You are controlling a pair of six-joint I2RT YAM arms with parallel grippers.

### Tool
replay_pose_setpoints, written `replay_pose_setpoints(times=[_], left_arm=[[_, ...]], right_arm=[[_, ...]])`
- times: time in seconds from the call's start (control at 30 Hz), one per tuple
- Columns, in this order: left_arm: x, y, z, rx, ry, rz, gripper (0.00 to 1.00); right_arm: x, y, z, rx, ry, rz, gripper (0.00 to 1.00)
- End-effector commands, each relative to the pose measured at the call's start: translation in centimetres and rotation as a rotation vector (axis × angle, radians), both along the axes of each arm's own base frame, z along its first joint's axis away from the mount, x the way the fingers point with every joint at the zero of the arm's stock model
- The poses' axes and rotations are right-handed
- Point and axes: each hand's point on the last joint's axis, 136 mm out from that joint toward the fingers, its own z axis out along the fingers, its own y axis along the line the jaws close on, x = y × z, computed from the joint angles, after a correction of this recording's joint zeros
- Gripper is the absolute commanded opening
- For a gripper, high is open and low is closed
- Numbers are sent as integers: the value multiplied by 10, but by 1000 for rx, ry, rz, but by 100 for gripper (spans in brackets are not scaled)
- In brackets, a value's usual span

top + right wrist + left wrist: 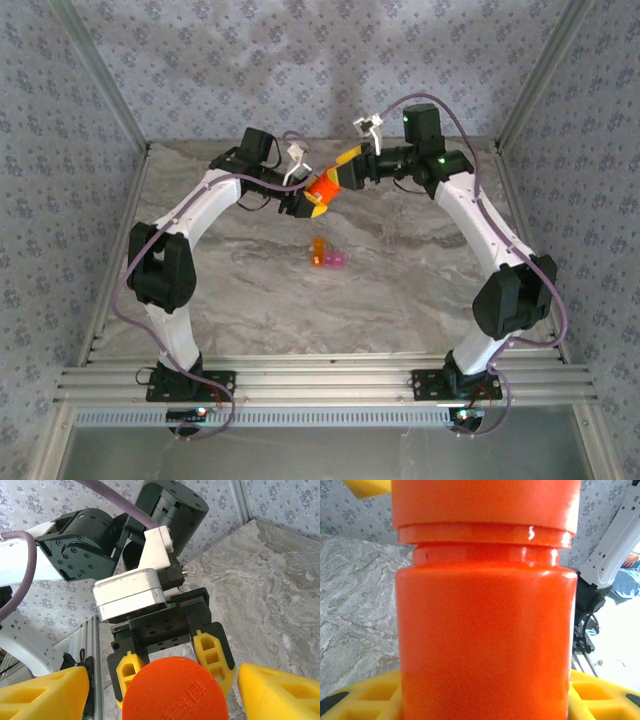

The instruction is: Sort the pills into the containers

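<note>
Upper centre, your left gripper (310,200) clamps the orange-red plastic cylindrical bottle (485,630) steady; your right gripper (340,175) straddles its cap (175,690), not yet closed, probably to unscrew it.

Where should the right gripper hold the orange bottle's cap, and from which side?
I would grip the cap on its round side wall, coming from the cap end along the axis of the orange bottle, one finger either side. The left gripper clamps the body, leaving the cap free, and the right gripper straddles it, open.

Glossy plas. bottle (485,645), translucent plas. containers (328,257)
</note>
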Motion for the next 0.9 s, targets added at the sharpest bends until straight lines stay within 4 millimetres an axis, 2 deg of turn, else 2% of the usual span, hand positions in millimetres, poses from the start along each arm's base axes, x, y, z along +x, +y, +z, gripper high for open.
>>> replay_pose_setpoints(times=[0.0, 0.27, 0.6, 0.77, 0.87], left_arm=[[-6, -3, 20, -58, -34, -47, 0], [-6, -4, 23, -65, -43, -50, 0], [-6, -3, 26, -74, -49, -50, 0], [-3, -4, 28, -84, -72, -25, 0], [-1, -4, 29, -88, -85, -12, 0]], right_arm=[[1, 5, -4, -7, 20, 7, 74], [1, 7, -12, -26, 39, 3, 64], [-2, 7, -20, -36, 60, 4, 34], [-1, 1, -28, -35, 70, -51, 25], [4, -5, -31, -12, 75, -100, 24]])
